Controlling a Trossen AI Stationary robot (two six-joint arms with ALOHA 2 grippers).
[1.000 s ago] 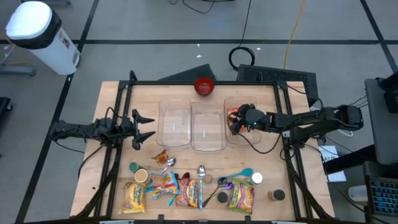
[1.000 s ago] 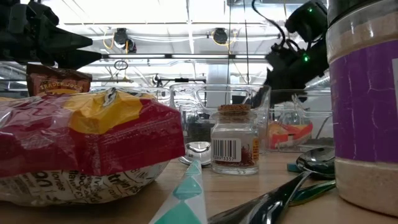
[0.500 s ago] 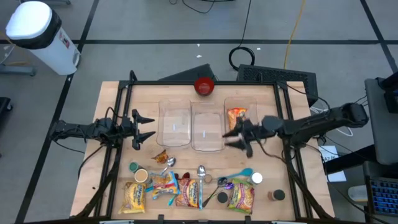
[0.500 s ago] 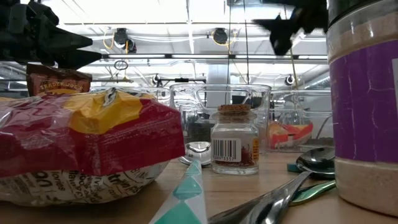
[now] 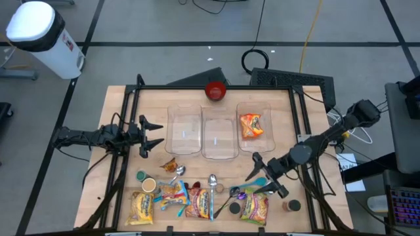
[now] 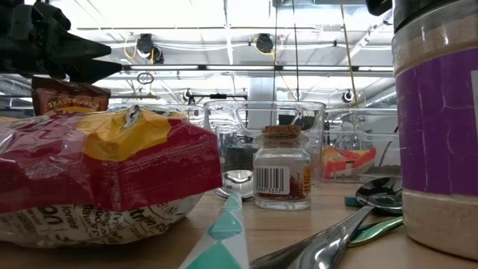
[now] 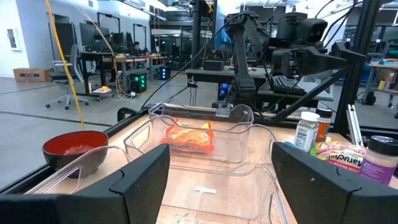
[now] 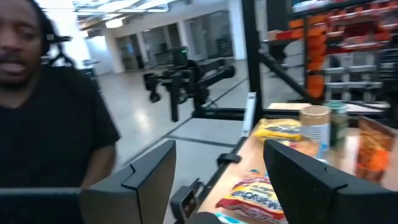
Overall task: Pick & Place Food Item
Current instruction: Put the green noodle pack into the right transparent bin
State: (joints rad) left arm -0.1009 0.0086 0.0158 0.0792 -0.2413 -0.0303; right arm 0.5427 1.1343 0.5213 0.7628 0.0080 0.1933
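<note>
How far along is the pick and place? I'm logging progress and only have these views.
Done: one orange food packet lies in the right clear bin. In hand: nothing; the right end effector hangs open above the items at the table's front, and the left end effector waits open beside the left bin. Left: the left and middle bins look empty, and several packets lie at the front.

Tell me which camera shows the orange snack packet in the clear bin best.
The high view: it looks straight down on the snack packet lying inside the right-hand clear bin, nothing covering it. The left wrist view sees it side-on through the bin walls. The low view shows part of it behind clear walls. The right wrist view misses it.
</note>
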